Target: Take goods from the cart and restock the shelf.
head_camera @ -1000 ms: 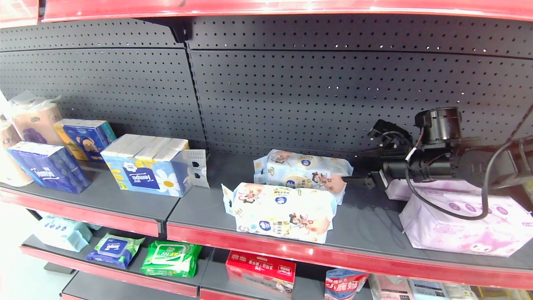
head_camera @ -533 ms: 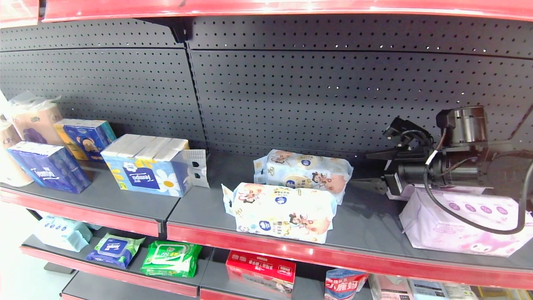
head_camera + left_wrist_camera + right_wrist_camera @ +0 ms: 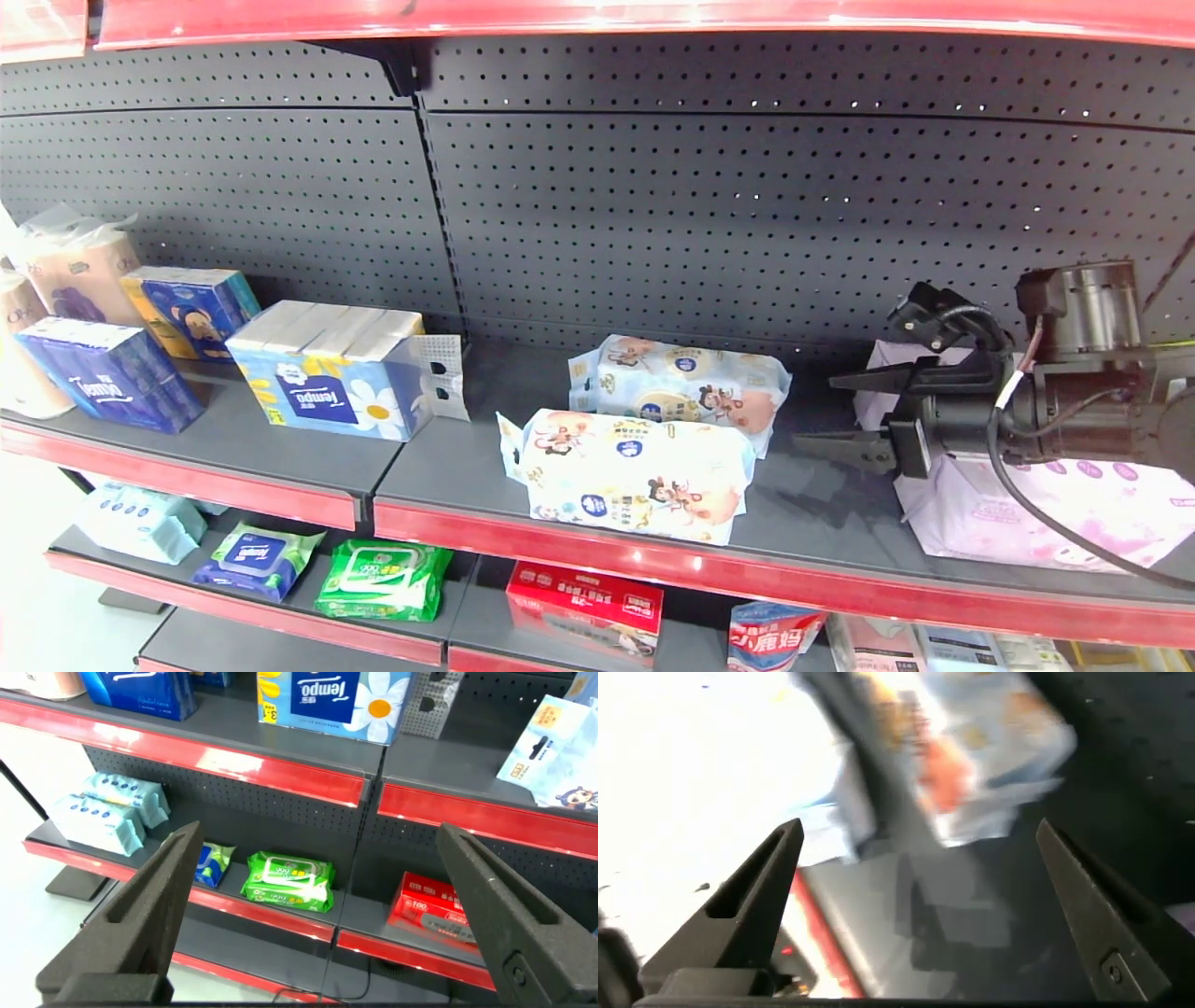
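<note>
Black left gripper jaws wide apart, empty; green wipes pack beyond the gap. Cartoon tissue packs ahead of right gripper tips, jaws spread, empty, over shelf; pink packs behind jaws, under wrist.

The shelf runs across the middle of the head view. At centre two soft packs lie on it: the front pack near the edge and the rear pack just behind it. My right gripper sits centre right above the board, between those packs and the large pack at the right edge. A further pack lies behind it. A tissue multi-pack stands left of centre, with boxes far left. The lower shelf along the bottom carries wipes.
</note>
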Controlling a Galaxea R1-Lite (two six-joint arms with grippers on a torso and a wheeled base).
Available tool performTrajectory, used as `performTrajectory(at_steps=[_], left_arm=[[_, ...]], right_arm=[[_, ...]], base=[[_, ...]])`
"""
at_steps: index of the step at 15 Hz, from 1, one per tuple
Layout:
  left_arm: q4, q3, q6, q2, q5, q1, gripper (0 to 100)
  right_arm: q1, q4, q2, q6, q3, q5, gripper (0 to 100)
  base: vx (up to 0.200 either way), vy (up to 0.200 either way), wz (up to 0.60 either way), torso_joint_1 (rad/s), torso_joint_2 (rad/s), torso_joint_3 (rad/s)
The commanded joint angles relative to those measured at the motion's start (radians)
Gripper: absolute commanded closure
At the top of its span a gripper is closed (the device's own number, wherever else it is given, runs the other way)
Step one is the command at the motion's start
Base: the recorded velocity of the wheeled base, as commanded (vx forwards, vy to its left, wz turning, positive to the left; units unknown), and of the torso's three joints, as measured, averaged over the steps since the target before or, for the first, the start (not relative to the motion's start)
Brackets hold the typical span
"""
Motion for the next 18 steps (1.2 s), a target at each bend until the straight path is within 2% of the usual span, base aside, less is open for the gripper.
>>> performTrajectory(at_steps=[1, 5, 9, 13, 18], left_arm=[[0.0, 0.0, 0.0, 0.002, 0.001, 0.0, 0], [0.0, 0.0, 0.0, 0.002, 0.001, 0.0, 0], [0.0, 0.0, 0.0, 0.002, 0.001, 0.0, 0], [0.0, 0.0, 0.0, 0.002, 0.001, 0.0, 0], [0.0, 0.0, 0.0, 0.002, 0.001, 0.0, 0]], right_arm=[[0.054, 0.0, -0.06, 0.03, 0.047, 0.0, 0], [0.102, 0.0, -0.063, 0.067, 0.096, 0.0, 0], [0.1, 0.0, -0.05, 0.093, 0.134, -0.006, 0], [0.154, 0.0, -0.003, 0.23, 0.099, -0.063, 0], [0.177, 0.0, 0.009, 0.395, 0.071, -0.127, 0]], base=[[0.0, 0.0, 0.0, 0.0, 0.0, 0.0], [0.0, 0.0, 0.0, 0.0, 0.0, 0.0], [0.0, 0.0, 0.0, 0.0, 0.0, 0.0], [0.0, 0.0, 0.0, 0.0, 0.0, 0.0], [0.0, 0.0, 0.0, 0.0, 0.0, 0.0]])
